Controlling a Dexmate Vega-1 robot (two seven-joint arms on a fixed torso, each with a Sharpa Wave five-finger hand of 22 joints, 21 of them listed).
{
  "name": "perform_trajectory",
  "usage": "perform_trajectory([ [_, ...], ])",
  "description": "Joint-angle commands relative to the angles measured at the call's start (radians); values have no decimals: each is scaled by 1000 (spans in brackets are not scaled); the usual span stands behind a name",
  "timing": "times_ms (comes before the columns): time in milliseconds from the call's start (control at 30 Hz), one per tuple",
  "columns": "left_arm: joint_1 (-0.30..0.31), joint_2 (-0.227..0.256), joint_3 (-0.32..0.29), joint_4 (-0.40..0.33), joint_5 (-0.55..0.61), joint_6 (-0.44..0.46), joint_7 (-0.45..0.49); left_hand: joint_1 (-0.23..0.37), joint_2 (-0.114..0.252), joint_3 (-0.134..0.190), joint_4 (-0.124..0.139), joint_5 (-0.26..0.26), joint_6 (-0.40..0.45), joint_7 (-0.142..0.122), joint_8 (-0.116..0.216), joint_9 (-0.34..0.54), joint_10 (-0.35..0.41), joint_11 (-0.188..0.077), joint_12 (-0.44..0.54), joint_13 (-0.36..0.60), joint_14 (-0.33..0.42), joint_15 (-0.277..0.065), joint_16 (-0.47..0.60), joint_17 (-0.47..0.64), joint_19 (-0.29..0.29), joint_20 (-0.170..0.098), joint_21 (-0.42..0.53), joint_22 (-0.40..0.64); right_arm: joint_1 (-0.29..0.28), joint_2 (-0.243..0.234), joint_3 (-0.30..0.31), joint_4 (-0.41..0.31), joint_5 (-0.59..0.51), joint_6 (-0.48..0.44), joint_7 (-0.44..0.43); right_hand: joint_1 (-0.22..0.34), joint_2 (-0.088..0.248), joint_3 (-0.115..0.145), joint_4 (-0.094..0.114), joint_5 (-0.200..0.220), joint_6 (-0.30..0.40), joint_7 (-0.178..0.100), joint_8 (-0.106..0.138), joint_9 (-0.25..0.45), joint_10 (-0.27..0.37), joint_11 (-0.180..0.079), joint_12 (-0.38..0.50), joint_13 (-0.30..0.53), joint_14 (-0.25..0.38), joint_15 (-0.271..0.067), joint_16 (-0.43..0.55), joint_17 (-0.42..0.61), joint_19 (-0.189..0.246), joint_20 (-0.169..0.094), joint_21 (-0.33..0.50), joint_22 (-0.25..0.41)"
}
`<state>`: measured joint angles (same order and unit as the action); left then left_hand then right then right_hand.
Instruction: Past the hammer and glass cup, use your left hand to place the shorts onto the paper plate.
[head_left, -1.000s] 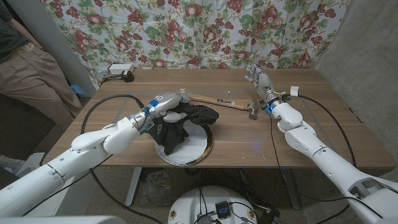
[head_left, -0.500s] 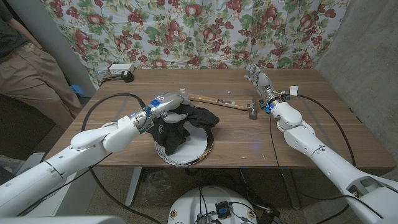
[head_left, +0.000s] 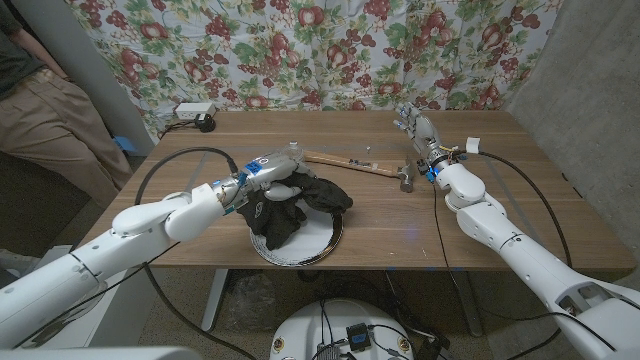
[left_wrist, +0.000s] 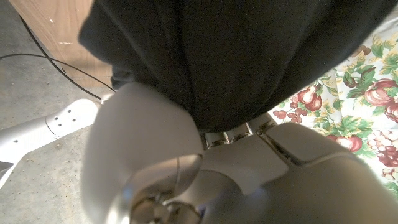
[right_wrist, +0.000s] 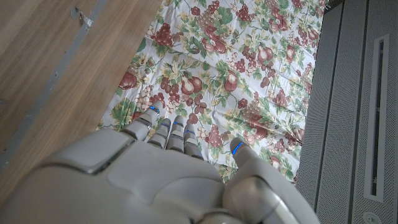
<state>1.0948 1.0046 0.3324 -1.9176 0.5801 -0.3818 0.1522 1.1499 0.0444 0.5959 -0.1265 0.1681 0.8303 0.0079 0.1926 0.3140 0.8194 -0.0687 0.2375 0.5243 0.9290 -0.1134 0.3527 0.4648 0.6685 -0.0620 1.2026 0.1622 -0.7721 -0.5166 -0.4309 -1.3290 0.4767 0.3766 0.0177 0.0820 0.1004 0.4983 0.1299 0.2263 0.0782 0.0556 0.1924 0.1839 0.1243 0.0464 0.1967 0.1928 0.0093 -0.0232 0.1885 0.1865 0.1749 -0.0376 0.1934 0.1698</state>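
Our left hand (head_left: 268, 168) grips the black shorts (head_left: 290, 203), which drape partly over the paper plate (head_left: 322, 238) near the front edge of the wooden surface (head_left: 400, 215), bunched toward its left rim. The hammer (head_left: 358, 167) lies just behind. Our right hand (head_left: 416, 128) hovers far off, fingers apart, holding nothing.

wooden table (head_left: 480, 215), hammer (head_left: 355, 166) (paper plate (head_left: 322, 240))
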Motion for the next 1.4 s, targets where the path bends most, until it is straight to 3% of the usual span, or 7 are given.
perform_trajectory([
  [33, -19, 45, 18, -40, -7, 23, -61, -69, -39, -18, 12, 5, -24, -7, -5, -13, -17, -1, -17, -15, -6, -107, -32, -30, -11, -47, -20, 1, 5, 4, 1, 12, 5, 10, 8, 1, 36, 3, 0, 0, 1, 0, 1, 3, 9, -1, 2, 2, 4, -5, 3, 0, -1, -43, 2, 3],
  [233, -18, 44, 17, -44, 8, 31, -50, -131, -82, -36, 18, 8, -66, -15, -11, -35, -59, -7, -42, -38, -66, -96, -82, -72, -27, -24, -58, -1, 7, 5, 0, 18, 5, 13, 10, 1, 36, 3, 0, 1, 1, 1, 1, 3, 10, -1, 2, 1, 5, -3, 3, 0, -1, -43, 2, 3],
  [367, -18, 41, 17, -45, 8, 36, -46, -157, -96, -44, 13, 13, -111, -21, -13, -56, -103, 4, -52, -62, -138, -68, -122, -100, -80, 38, -110, -1, 7, 5, 0, 18, 5, 15, 11, 1, 36, 3, 0, 1, 2, 0, 1, 3, 10, -3, 2, 1, 5, -4, 2, 0, -1, -43, 2, 3],
  [733, -16, 47, 19, -53, 5, 51, -58, -178, -108, -92, -2, 16, -249, -20, -24, -93, -210, 13, -61, -112, -270, -21, -152, -134, -126, 87, -191, -1, 2, 3, 1, 10, 5, 13, 7, 1, 36, 4, 0, 1, 2, 1, 1, 3, 11, -2, 2, 1, 6, -2, 2, 0, -3, -44, 1, 3],
  [900, -9, 51, 17, -56, 3, 51, -53, -176, -113, -127, -10, 17, -298, -15, -18, -111, -262, 19, -60, -140, -360, 20, -165, -153, -184, 121, -245, -1, 0, 2, 2, 6, 5, 14, 6, 1, 36, 4, 0, 1, 1, 0, 1, 3, 12, -1, 3, 1, 6, -3, 2, 0, -4, -44, 1, 3],
  [1100, 5, 59, 9, -68, 13, 62, -45, -173, -105, -173, -12, 20, -402, -28, -24, -125, -372, 26, -64, -185, -473, 50, -173, -197, -251, 165, -320, -1, -3, 1, 2, -1, 4, 12, 3, 0, 36, 3, 0, 1, 1, 1, 1, 3, 13, -1, 3, 1, 7, -3, 2, 0, -5, -45, 1, 3],
  [1400, 22, 65, -1, -77, 22, 68, -25, -179, -91, -218, -6, 24, -518, -45, -24, -131, -484, 41, -62, -238, -584, 88, -177, -252, -311, 200, -401, 0, -9, -2, 4, -11, 3, 11, -1, 1, 36, 4, 0, 2, 2, 0, 1, 3, 13, 0, 2, 1, 7, -3, 2, -1, -6, -46, 1, 3],
])
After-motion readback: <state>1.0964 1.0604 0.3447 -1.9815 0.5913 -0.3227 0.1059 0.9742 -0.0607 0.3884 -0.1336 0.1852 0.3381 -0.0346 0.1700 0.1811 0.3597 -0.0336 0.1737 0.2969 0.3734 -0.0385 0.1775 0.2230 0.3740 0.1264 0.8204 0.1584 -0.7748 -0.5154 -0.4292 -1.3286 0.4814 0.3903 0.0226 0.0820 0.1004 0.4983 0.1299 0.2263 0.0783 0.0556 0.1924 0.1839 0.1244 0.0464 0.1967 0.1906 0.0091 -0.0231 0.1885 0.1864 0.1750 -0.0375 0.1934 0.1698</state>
